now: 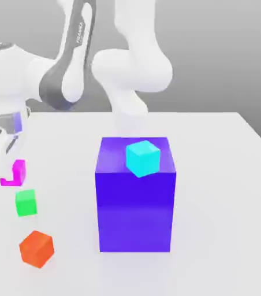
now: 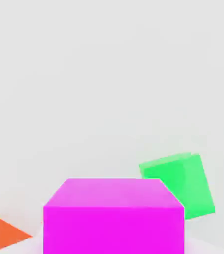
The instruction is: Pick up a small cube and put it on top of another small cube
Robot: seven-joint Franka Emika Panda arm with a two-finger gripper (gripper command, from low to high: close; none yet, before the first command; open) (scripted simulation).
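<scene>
White arm rose at back of exterior view, elbow folded high, forearm bent down toward that view's left edge. Hand hung there, well above worktop, pointing downward. Gripper (image 1: 4,155) sat at hand's tip, jaws drawn in tight, clamped on pink cube (image 1: 14,173), partly hidden behind hand.

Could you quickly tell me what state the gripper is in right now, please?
Gripper: closed on the magenta cube, held well above the table near the green cube.
</scene>
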